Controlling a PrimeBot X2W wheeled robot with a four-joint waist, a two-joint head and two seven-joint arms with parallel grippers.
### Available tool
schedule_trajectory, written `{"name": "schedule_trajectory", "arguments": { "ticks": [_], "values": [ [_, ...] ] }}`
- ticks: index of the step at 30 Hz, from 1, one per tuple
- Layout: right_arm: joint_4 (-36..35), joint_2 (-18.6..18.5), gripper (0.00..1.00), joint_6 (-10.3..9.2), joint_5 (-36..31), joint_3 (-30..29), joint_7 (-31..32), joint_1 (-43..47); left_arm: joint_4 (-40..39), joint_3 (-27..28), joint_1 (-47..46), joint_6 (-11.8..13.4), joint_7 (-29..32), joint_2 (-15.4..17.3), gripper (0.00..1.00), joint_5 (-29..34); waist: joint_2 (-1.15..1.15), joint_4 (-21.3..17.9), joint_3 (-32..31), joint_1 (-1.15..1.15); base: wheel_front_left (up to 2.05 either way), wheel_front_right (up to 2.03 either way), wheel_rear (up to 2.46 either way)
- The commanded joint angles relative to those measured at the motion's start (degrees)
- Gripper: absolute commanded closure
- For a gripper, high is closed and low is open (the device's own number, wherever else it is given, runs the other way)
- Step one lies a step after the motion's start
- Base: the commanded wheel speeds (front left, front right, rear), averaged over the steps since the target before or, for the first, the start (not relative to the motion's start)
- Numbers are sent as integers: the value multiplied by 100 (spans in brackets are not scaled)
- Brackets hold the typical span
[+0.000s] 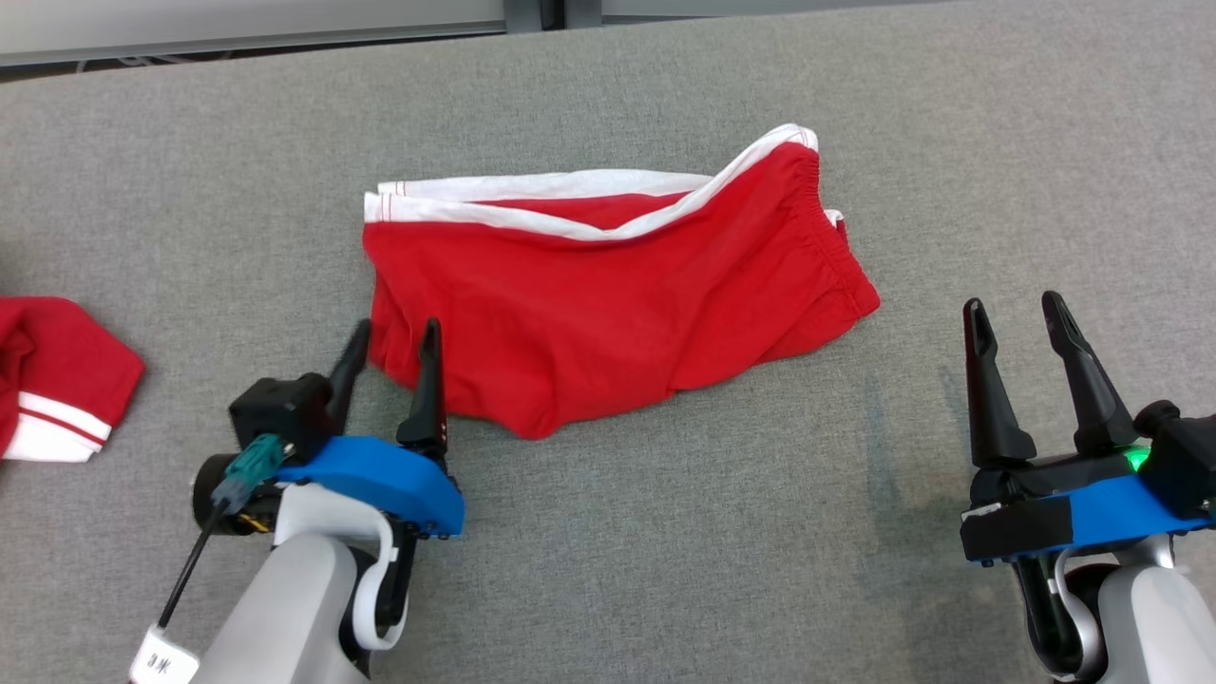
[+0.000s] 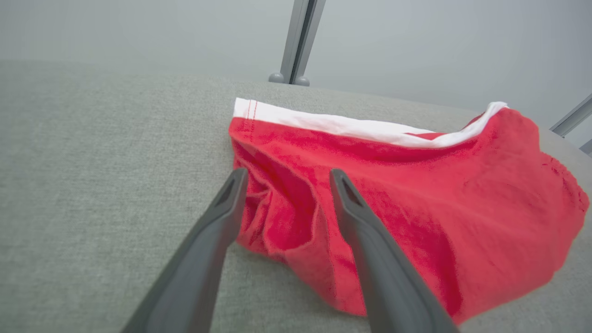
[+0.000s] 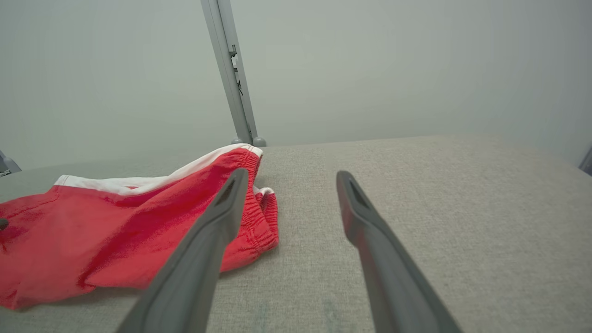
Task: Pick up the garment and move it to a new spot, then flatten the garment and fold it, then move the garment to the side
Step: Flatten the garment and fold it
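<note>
Red garment (image 1: pixel 608 304) with white trim lies rumpled in the middle of the grey desk (image 1: pixel 665 551). Left hand (image 1: pixel 393 344) at its near left corner, fingers parted, gripping nothing. Right hand (image 1: pixel 1015 306) well apart to the right, spread wide, empty. Second red cloth (image 1: pixel 57 370) at desk's left edge.

Your red white-trimmed cloth shorts (image 1: pixel 617 304) lie mid-way across the grey felt table (image 1: pixel 665 551); a second red-and-white cloth garment (image 1: pixel 57 380) lies far left.

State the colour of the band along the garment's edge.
White band on the red garment; head view shows it best.
</note>
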Motion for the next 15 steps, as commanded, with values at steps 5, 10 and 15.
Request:
{"name": "schedule_trajectory", "arguments": {
  "ticks": [5,10,15],
  "values": [
    [-207,-87,0,0,-38,-33,196,117,-526,264,332,248,-584,218,0,155,0,-25,-171,0,0,0,0],
    [-370,-159,0,0,-74,-42,408,181,-1093,615,700,510,-895,427,0,299,0,-2,-329,0,0,0,0],
    [-515,-200,0,0,-105,-76,581,258,-1666,881,1068,630,-975,651,0,401,0,64,-416,0,0,0,0]
  ]
}}
